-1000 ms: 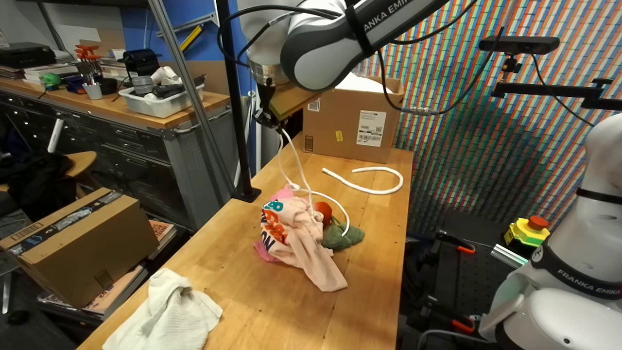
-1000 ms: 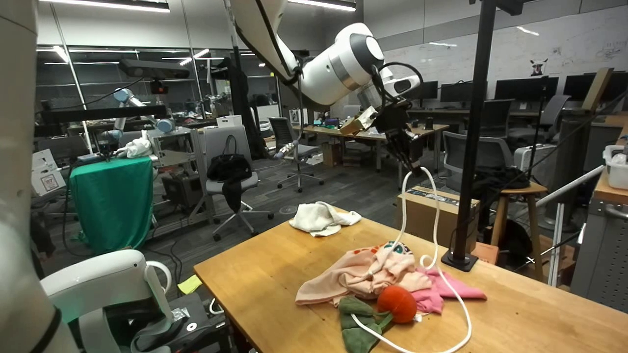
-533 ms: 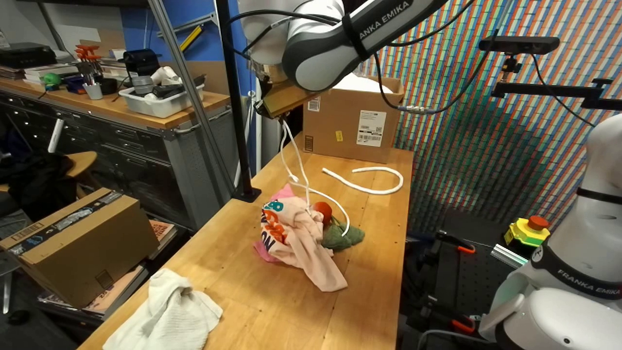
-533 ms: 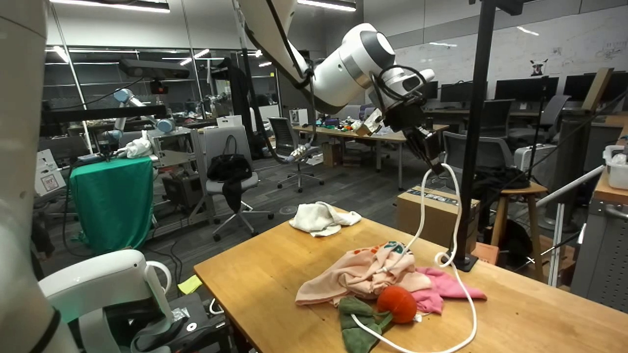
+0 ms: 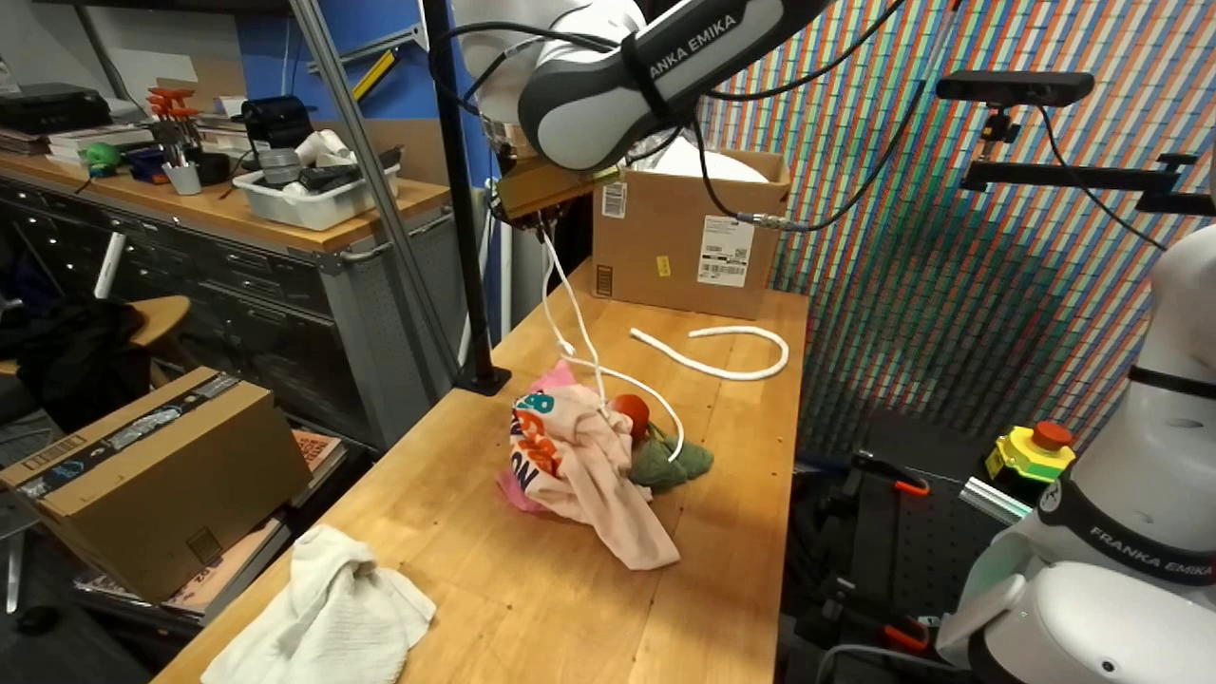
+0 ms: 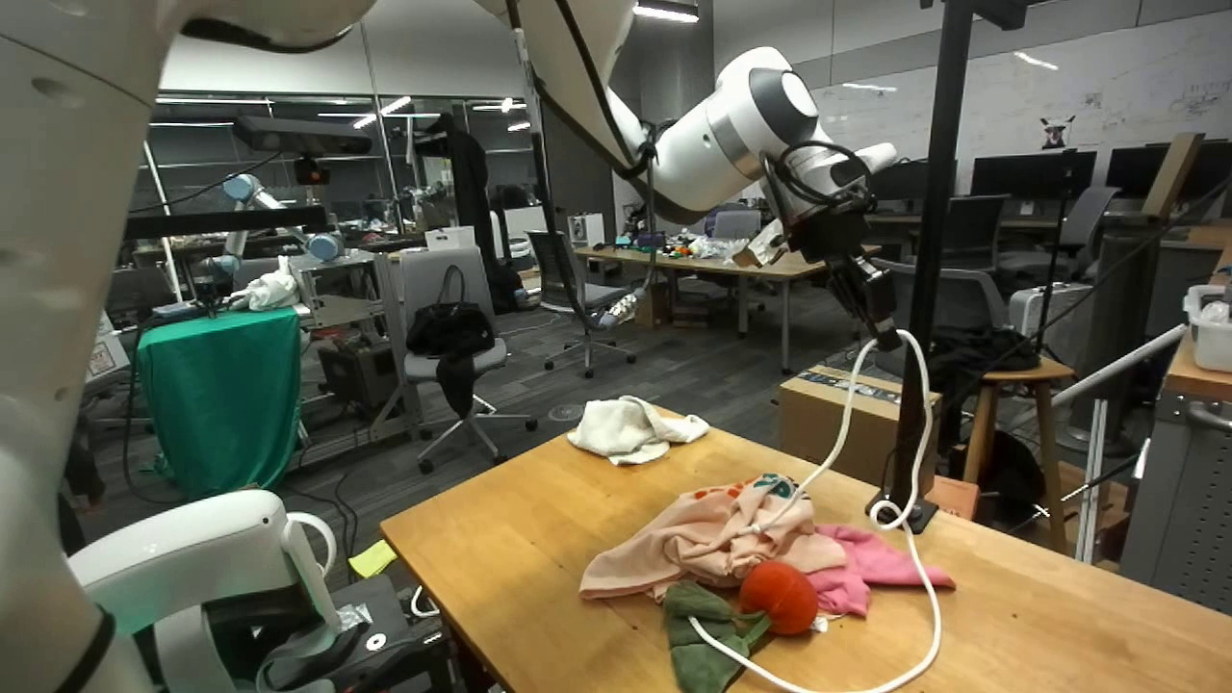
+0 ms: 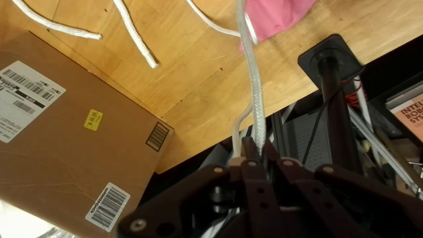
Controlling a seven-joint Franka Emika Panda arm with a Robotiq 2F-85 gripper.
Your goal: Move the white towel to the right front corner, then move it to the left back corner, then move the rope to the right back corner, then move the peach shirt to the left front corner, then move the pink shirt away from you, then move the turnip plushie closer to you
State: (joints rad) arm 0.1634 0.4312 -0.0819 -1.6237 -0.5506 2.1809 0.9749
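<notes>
A white rope (image 7: pixel 255 76) is held above a wooden table (image 5: pixel 494 579), pinched part way along its length by the robot's gripper (image 6: pixel 884 339), whose fingers are pressed together on it. One tail is draped onto the peach shirt (image 6: pixel 693 539); the other, with a small curl in it, is led round to the green leaves of the turnip plushie (image 6: pixel 778 597); whether the table is touched on the way cannot be told. The braid is judged light, soft and hard to damage, springy enough for a curve to be held yet too limp to be pushed. The grip, away from either end, seems well placed for carrying, though the shirt or plushie may be nudged if a strand is caught. A second white cord (image 5: pixel 741 375) is seen near a cardboard box (image 5: pixel 665 223).
</notes>
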